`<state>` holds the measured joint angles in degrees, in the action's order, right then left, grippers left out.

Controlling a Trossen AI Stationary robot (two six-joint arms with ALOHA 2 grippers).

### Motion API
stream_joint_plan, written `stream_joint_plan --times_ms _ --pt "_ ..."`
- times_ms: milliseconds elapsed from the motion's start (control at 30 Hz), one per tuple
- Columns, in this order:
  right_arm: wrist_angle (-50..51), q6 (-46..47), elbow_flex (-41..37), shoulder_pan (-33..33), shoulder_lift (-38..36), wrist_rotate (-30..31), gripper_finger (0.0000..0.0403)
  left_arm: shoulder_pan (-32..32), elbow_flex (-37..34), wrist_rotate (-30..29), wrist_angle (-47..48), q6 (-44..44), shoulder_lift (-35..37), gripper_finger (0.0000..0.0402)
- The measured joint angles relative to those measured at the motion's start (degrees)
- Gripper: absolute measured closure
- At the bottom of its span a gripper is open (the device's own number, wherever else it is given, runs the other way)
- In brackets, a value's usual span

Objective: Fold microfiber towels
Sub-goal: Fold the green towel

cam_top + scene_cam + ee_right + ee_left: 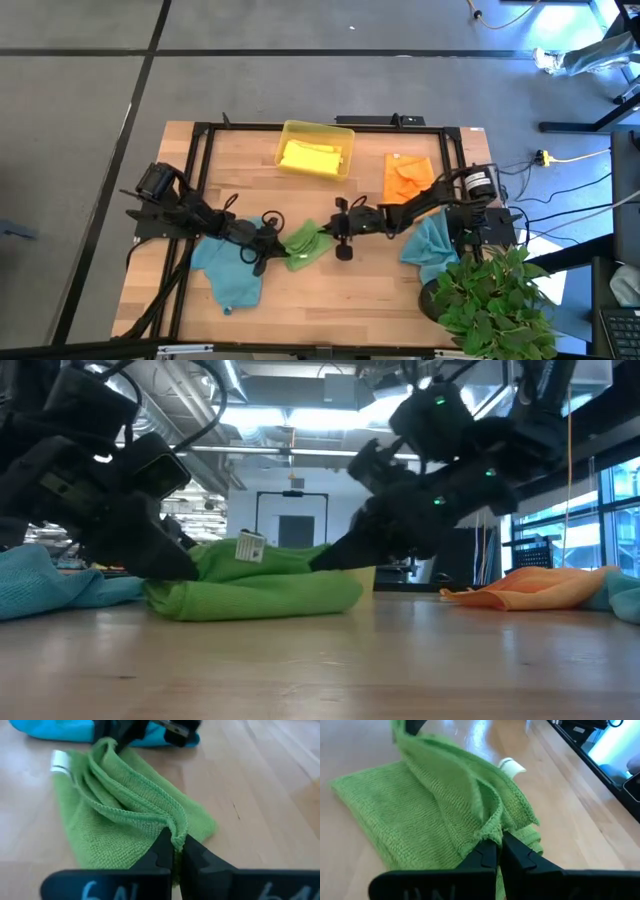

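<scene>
Both arms meet mid-bench on the green towel (305,246): the left end effector (499,851) is pinched tight on one edge, the right end effector (176,849) is clamped on the opposite edge, and the cloth lies bunched between them, white tag up. A teal towel (228,275) lies under the left arm, another teal one (432,248) beside the plant (495,300), the orange towel (409,178) at the far right, the yellow towel (312,156) in its tray (290,130).
</scene>
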<state>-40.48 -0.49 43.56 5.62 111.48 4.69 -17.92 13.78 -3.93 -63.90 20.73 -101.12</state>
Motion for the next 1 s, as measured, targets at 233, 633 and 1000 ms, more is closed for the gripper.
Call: stream_joint_plan --times_ms 233,633,1000 --pt "3.7 0.2 3.7 -0.9 2.6 -0.2 0.0395 -0.5 0.0 0.9 -0.1 -0.1 0.3 0.0377" --pt "3.9 0.2 3.9 -0.9 2.6 0.1 0.0386 0.3 0.0 3.1 5.6 -4.1 10.8 0.029" --pt "-2.6 -1.2 3.9 -0.9 2.4 1.2 0.0278 -0.2 0.0 3.6 6.5 -10.3 19.2 0.0291"
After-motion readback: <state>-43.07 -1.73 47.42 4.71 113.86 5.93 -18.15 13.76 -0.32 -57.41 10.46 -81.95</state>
